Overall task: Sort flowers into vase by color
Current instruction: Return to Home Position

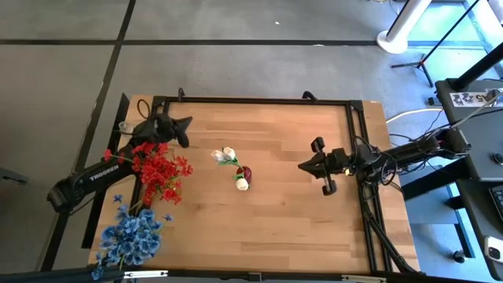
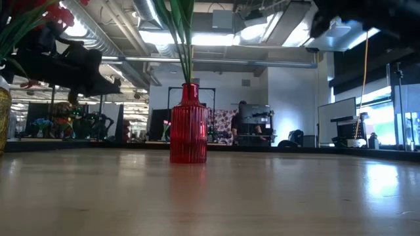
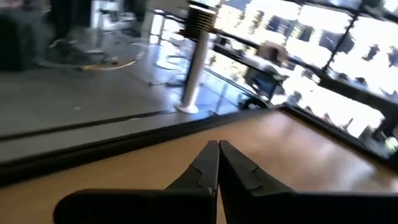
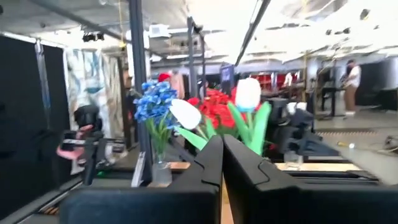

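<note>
The left hand [image 1: 185, 126] hovers over a far corner of the table [image 1: 275, 228], its fingers [image 3: 202, 168] pressed together on nothing. The red flowers [image 1: 161, 169] stand just beside it, close against its arm. The blue flowers [image 1: 134, 236] rise from a clear vase [image 4: 160, 171] nearer the table's front edge, in front of the red ones. The right hand [image 1: 302, 165] hangs over the table's other half, its fingers [image 4: 208, 168] likewise together and empty. Straight ahead of its tips, apart from them, the white flowers [image 1: 228, 155] stand in a red vase [image 2: 189, 131], between the two hands.
</note>
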